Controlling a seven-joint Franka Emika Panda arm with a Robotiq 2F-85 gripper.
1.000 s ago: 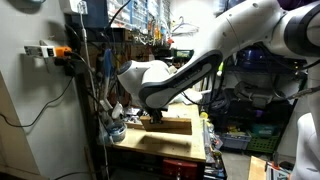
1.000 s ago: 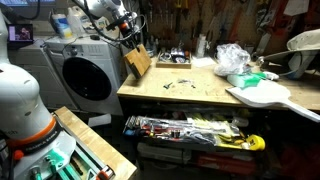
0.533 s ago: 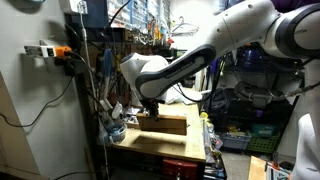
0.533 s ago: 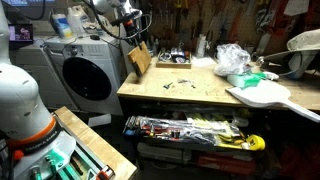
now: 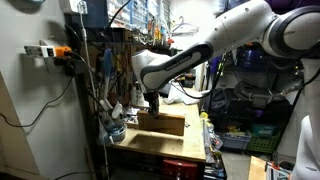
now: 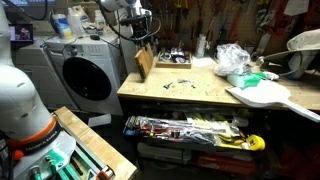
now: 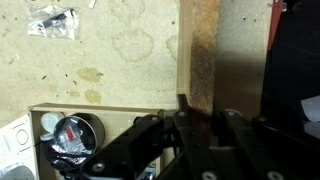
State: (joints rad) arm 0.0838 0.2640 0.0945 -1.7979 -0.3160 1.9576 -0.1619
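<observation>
A cluttered workshop. A white robot arm (image 5: pixel 205 50) reaches in from the upper right of an exterior view, down to a wooden block (image 5: pixel 162 123) near the middle of the frame. The block is held above a pale wooden surface (image 5: pixel 150 147) with its long side running left to right. The jaws come down onto its top edge toward the left end.

In an exterior view from across the room, the same block (image 6: pixel 145 62) hangs over the far left end of a workbench surface (image 6: pixel 200 95). It leans slightly, just beside a white washing machine (image 6: pixel 85 75). The jaws are closed on the upper part of the block. A crumpled plastic bag (image 6: pixel 232 58) lies well apart, toward the right of the frame, and an open drawer of tools (image 6: pixel 190 128) hangs below the bench.

In the wrist view the block (image 7: pixel 203 55) appears edge-on as a narrow strip. Its long axis runs from the top of the frame straight down into the jaws at the bottom centre. The picture is dark there, but the jaws appear to be closed on the block's near end, one finger on each broad face. A shiny packet (image 7: pixel 52 20) lies at upper left, and a round metal tin (image 7: pixel 72 132) sits in a box at lower left.
</observation>
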